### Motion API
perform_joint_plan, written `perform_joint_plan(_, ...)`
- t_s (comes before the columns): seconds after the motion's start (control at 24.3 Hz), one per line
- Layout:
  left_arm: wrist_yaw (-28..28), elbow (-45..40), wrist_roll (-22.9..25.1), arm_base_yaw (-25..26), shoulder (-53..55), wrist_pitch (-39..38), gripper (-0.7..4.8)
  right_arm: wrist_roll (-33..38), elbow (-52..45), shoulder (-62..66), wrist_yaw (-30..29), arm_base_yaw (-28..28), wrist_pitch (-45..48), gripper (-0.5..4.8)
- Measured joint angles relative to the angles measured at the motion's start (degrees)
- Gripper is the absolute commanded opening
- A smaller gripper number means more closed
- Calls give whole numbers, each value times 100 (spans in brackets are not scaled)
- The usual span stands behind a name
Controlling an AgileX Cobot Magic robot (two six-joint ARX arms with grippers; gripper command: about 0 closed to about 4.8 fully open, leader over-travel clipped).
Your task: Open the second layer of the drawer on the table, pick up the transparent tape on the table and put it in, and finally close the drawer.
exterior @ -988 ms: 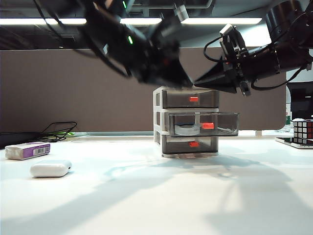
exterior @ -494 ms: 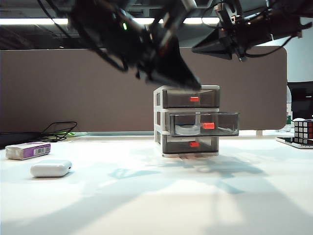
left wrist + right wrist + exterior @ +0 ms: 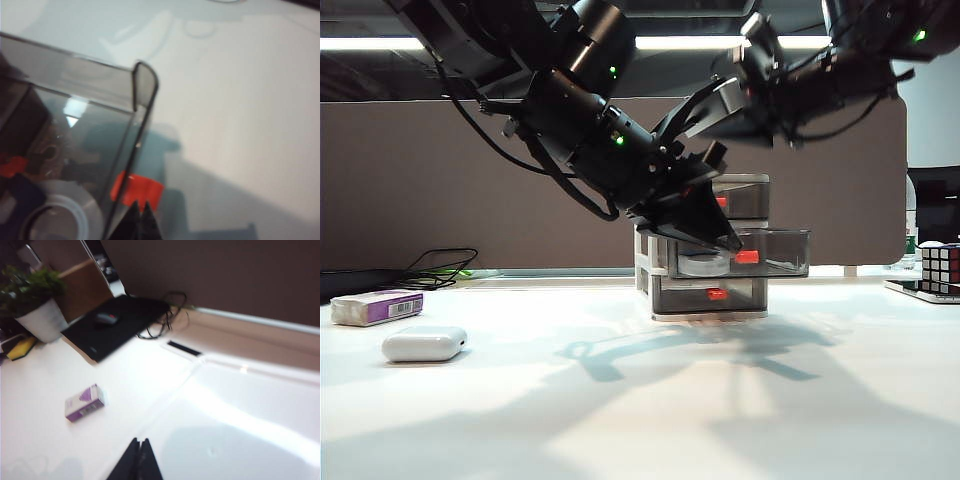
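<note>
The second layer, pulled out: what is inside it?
The transparent tape lies inside the second layer. The shut left gripper covers part of its interior.

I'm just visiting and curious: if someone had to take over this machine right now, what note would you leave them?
Left gripper: shut on the front wall of the second layer, close to its red-orange handle.
Right gripper: shut, empty, raised above the drawer, clear of it.
The second layer is pulled out; the transparent tape already lies inside it.
Done: drawer opened, tape put in.
Left: push the second layer shut, probably with the left gripper, which is already at its front.
Also on the table: a white rounded case and a purple-labelled box, both untouched.
</note>
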Motion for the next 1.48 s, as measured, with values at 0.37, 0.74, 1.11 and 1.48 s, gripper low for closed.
perform_joint_plan(0.37, -590, 2, 0, 4, 173, 470, -6, -39, 4, 315, 254, 26, -96, -5)
perform_joint_plan(0.74, -1572, 2, 0, 2, 216, 942, -6, -144, 37, 315, 605, 26, -247, -5)
perform_joint_plan(1.11, -2122, 4, 0, 63, 514, 1860, -6, -251, 42, 313, 608, 24, -313, -5)
perform_joint_plan(1.48, -2557, 2, 0, 181, 710, 2127, -6, -389, 42, 310, 605, 26, -334, -5)
